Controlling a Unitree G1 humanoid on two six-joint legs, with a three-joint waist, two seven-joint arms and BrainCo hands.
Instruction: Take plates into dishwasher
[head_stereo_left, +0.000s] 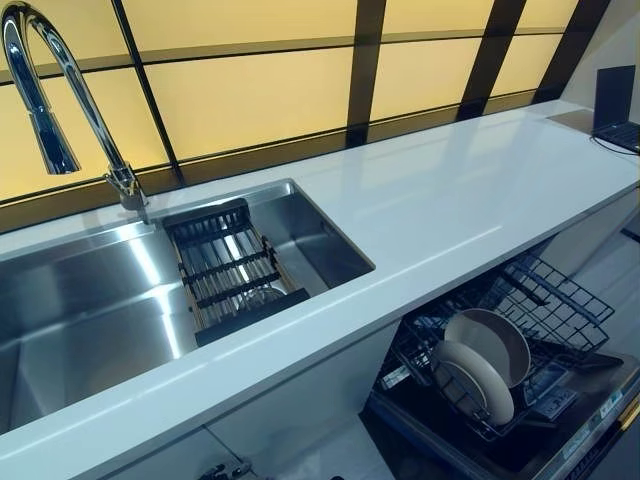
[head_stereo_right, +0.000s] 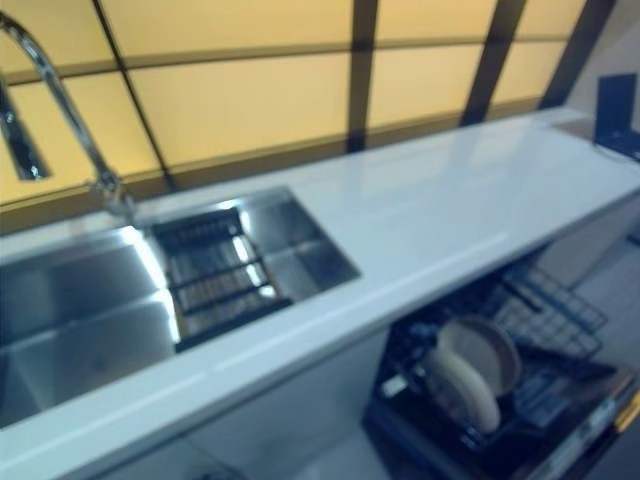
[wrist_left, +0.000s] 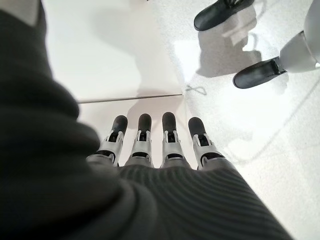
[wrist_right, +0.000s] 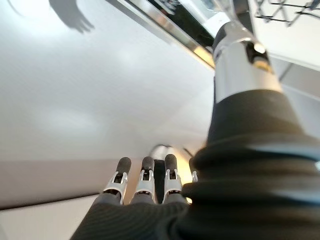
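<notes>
Two beige plates (head_stereo_left: 486, 362) stand on edge in the lower rack (head_stereo_left: 560, 300) of the pulled-out dishwasher, below the white counter at the lower right of the eye views. Only the fingertips of my left hand show in the left eye view, at its bottom edge. My left hand (wrist_left: 150, 145) hangs with straight fingers over the pale floor and holds nothing. In its own wrist view my right hand (wrist_right: 145, 182) also has straight fingers, empty, pointing at a pale surface near the dishwasher's edge.
A steel sink (head_stereo_left: 90, 300) with a black drying rack (head_stereo_left: 225, 265) and a tall curved tap (head_stereo_left: 60, 90) fills the left. The white counter (head_stereo_left: 450, 200) runs to the right, with a dark laptop (head_stereo_left: 615, 110) at its far end. My own dark feet (wrist_left: 257, 72) stand on the floor.
</notes>
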